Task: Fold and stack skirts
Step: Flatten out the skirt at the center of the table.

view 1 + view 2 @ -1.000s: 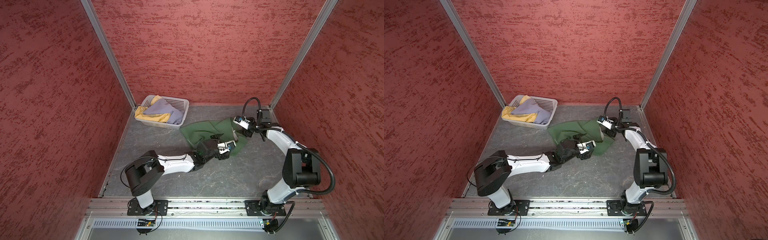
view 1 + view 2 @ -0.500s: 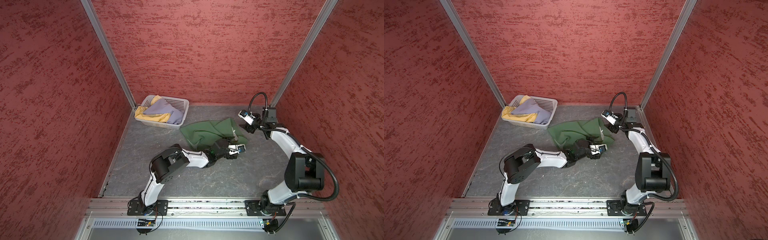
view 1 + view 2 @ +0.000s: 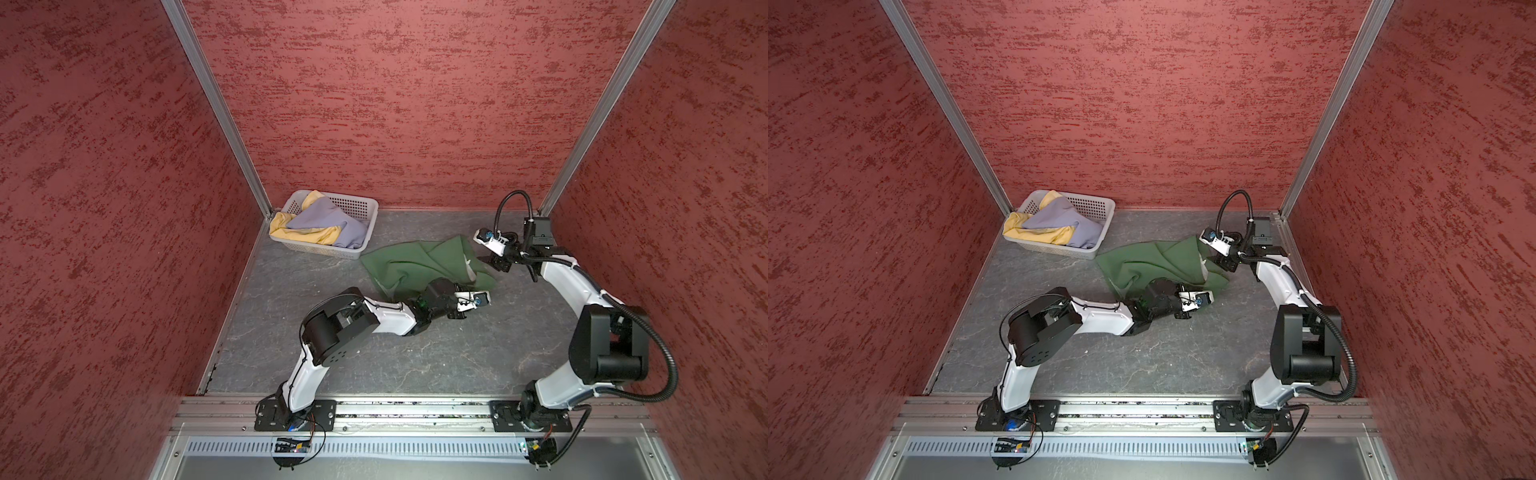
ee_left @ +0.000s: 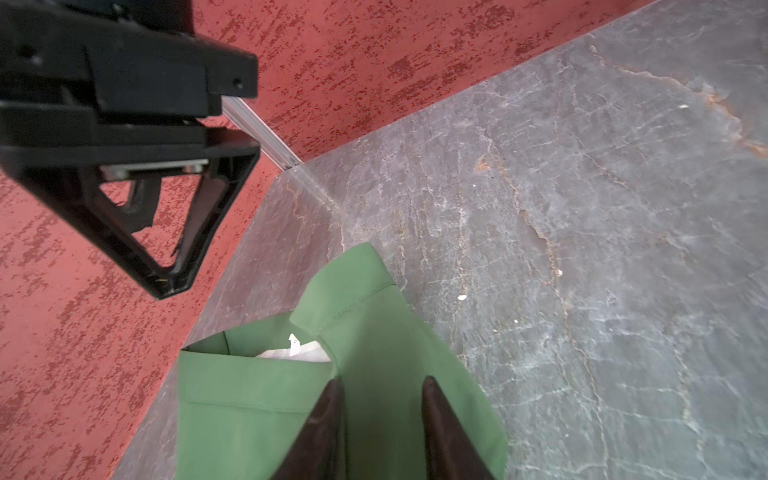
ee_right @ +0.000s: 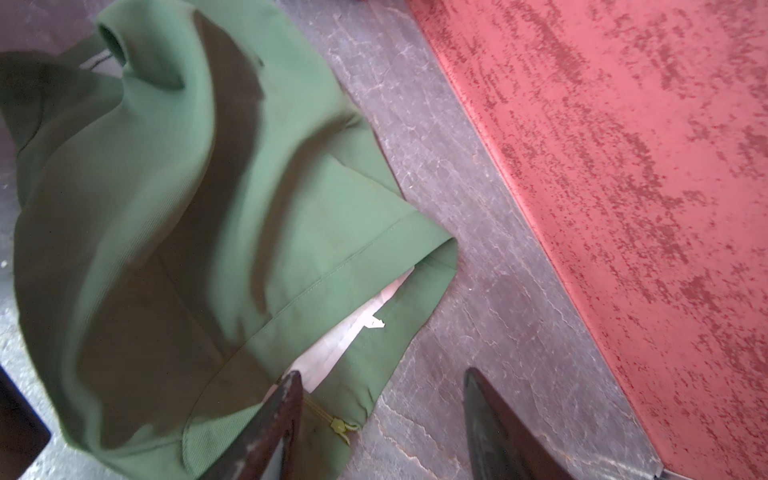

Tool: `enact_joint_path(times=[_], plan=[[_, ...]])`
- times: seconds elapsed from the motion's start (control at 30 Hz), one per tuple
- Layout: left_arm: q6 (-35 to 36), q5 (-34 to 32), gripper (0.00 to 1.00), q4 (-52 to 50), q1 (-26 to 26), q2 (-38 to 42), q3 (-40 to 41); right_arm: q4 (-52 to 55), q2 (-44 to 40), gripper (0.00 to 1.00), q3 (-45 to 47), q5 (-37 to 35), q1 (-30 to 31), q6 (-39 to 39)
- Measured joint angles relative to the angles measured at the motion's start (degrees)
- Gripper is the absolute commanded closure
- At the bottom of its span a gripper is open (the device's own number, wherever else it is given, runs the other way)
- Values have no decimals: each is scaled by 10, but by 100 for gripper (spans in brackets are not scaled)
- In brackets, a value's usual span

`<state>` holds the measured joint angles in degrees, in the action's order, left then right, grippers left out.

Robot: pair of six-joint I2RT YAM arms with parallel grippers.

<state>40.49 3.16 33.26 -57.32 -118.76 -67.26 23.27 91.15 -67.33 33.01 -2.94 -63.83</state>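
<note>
- Left wrist view: the left claw (image 4: 382, 386) has narrowed from the wide spread it had a second ago. Its dark fingers (image 4: 328, 428) now bracket a strip of the green skirt (image 4: 257, 415) at the bottom of the frame, just below the waistband (image 4: 353, 307) opening. Whether the cloth is truly clamped I cannot tell.
- In both top views this claw sits at the skirt's lower right edge, right of frame centre. Earlier it lay further left, over the middle of the cloth, and the left arm (image 3: 386, 320) has since swung its elbow right, toward the cloth.
- Right wrist view: the right claw (image 5: 382, 374) is spread and holds nothing. One finger hovers over the waistband beside the zipper (image 5: 340, 428), and the other hangs over bare desk (image 5: 457, 291).
- Against the earlier frame, the right claw has barely moved from the cloth's right edge.
- The green skirt lies rumpled on the desk, just right of the basket (image 3: 316, 248). The lavender skirt (image 3: 324, 218) and yellow skirt (image 3: 291, 230) sit in that basket, upper left of centre.
- The closing left claw looks like the start of a grab to straighten the skirt. No folding has begun and nothing is stacked.
</note>
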Motion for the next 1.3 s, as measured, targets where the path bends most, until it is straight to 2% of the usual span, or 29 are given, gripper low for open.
enact_joint_path(times=[0.03,0.1,0.17,0.3,0.4,0.5,0.6,0.8,0.83,1.03,1.3], plan=[[-2,2,66,1,0,-2,1,6,1,38,0,0,0,-9],[-8,1,52,2,0,-3,2,14,3,38,0,1,0,-22],[-14,-8,46,8,0,-3,4,19,4,38,0,2,0,-31],[-15,-43,37,15,0,-3,5,23,4,38,0,4,0,-41],[-12,-67,37,8,0,-3,3,23,4,38,0,4,0,-44],[-15,-81,39,-20,2,-3,-6,24,4,38,0,5,0,-46],[-20,-87,46,-44,3,-3,-12,24,4,38,0,5,0,-48],[-25,-81,79,-85,4,-21,-14,32,7,38,-1,7,0,-70],[-25,-79,82,-91,4,-24,-14,36,7,38,-1,7,0,-82],[-13,-77,82,-41,-7,-26,26,50,0,37,12,8,0,-168],[87,-71,82,75,-29,-21,118,120,-7,37,14,7,14,-252]])
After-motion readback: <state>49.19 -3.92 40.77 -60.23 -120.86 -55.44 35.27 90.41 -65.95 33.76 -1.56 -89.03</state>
